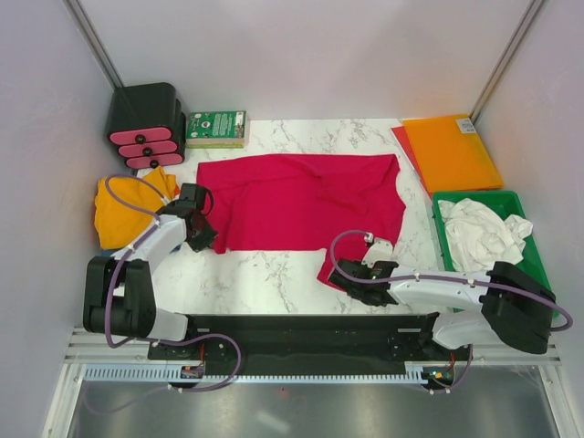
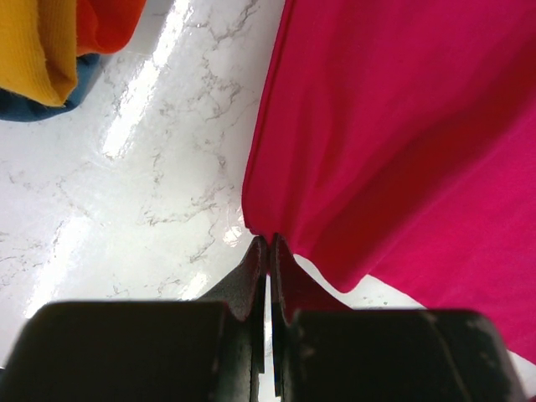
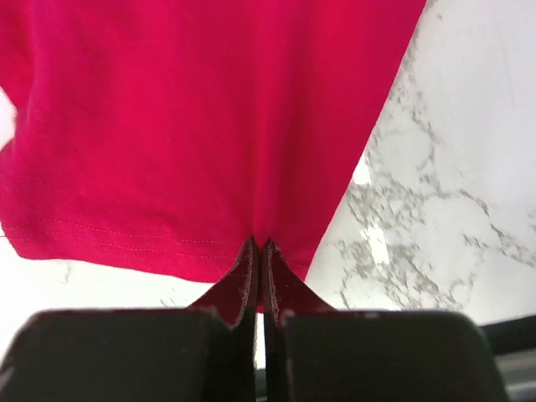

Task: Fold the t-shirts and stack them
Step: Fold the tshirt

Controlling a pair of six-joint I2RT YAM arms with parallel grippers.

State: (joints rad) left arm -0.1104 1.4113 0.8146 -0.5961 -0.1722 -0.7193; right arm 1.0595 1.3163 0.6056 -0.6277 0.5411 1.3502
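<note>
Enclosing walls (image 1: pixel 301 55): plain, pale grey and smooth, on three sides, with slim metal posts at the far corners.
Table (image 1: pixel 274 274): glossy white marble pattern, thin grey veins, bright reflections.
Crimson t-shirt (image 1: pixel 301 201): soft knit, spread roughly flat mid-table, lightly rumpled, one corner trailing toward the near edge; stitched hem plain in the right wrist view.
Left gripper (image 2: pixel 268 243): closed tight, pinching the shirt's near left edge.
Right gripper (image 3: pixel 258 244): closed tight, pinching the hem at the near right corner.
Yellow t-shirt (image 1: pixel 123 214): soft, bunched in a heap at the table's left edge.
Green tray (image 1: pixel 538 255): hard plastic, rectangular, at the right edge, holding a crumpled white t-shirt (image 1: pixel 479 233).
Orange sheet (image 1: pixel 452 151): flat, stiff, rectangular, far right corner.
Black holder (image 1: pixel 146 123): boxy, far left corner, three pink oval ends facing forward.
Green box (image 1: pixel 216 128): small, flat, just beside the holder.
</note>
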